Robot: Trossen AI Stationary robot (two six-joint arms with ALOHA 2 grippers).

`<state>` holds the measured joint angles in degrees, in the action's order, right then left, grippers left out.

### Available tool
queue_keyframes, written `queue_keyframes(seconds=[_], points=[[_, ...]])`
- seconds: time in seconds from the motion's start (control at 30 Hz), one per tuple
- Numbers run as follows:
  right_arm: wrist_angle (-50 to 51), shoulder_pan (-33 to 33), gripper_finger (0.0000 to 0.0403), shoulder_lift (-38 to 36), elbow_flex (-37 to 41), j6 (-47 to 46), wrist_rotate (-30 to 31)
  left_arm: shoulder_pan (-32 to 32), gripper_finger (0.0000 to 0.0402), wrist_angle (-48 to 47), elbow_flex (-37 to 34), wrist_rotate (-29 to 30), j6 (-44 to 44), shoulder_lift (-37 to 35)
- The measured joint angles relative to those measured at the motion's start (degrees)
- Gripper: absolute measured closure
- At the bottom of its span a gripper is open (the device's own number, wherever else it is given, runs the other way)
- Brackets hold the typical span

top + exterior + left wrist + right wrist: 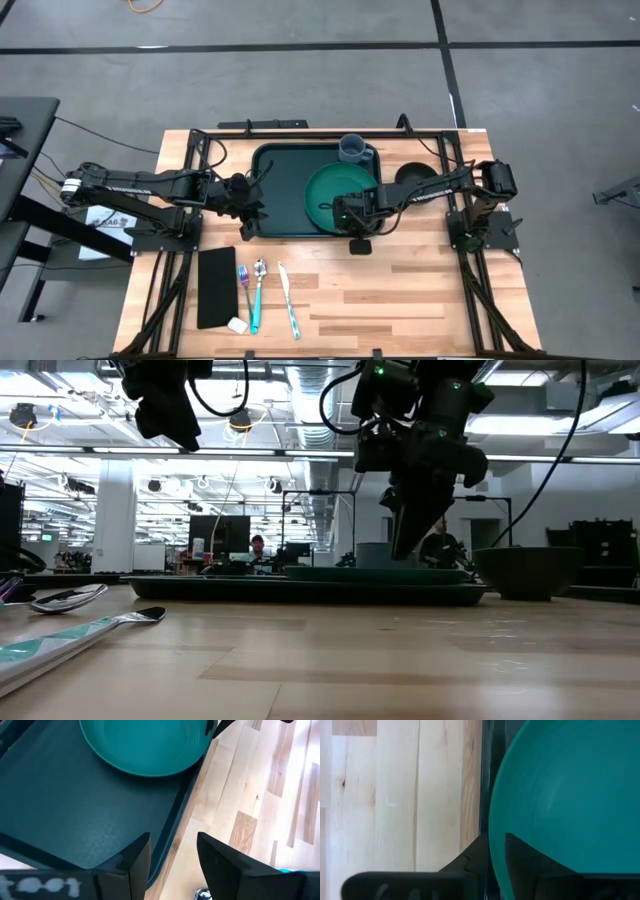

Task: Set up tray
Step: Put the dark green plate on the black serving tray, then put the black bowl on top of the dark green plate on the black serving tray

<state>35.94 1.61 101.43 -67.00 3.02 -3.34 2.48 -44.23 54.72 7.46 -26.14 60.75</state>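
Dark green tray lying flat at the far middle of the wooden surface.

It is a large rectangular plastic tray with rounded corners and a raised rim, its long sides running left to right. A round green plate rests inside its right half and a grey cup stands in its far right corner; the left half is bare. In the low view the tray sits level on the surface.
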Motion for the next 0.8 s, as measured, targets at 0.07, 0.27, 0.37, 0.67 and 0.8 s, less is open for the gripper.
queue_keyframes(seconds=[0.07,0.27,0.37,0.67,0.8], points=[[-0.1,0.0,0.0338,0.0,-0.1,-0.1,0.1,0.0,0.0253,0.0,0.0,0.3,0.1,0.0],[2.8,-0.2,0.0333,-0.7,-7.3,-1.0,0.2,0.0,0.0253,0.1,0.0,0.9,0.3,0.0],[4.6,-1.2,0.0333,-2.9,-11.4,-3.9,0.2,0.0,0.0253,0.2,0.0,0.9,0.3,0.0],[18.9,-9.6,0.0332,-14.6,-12.4,-17.2,0.8,0.0,0.0253,0.5,0.0,0.9,0.3,0.0],[25.4,-12.4,0.0332,-18.4,-12.4,-21.2,4.5,0.0,0.0253,0.4,0.0,1.0,0.3,0.0]])
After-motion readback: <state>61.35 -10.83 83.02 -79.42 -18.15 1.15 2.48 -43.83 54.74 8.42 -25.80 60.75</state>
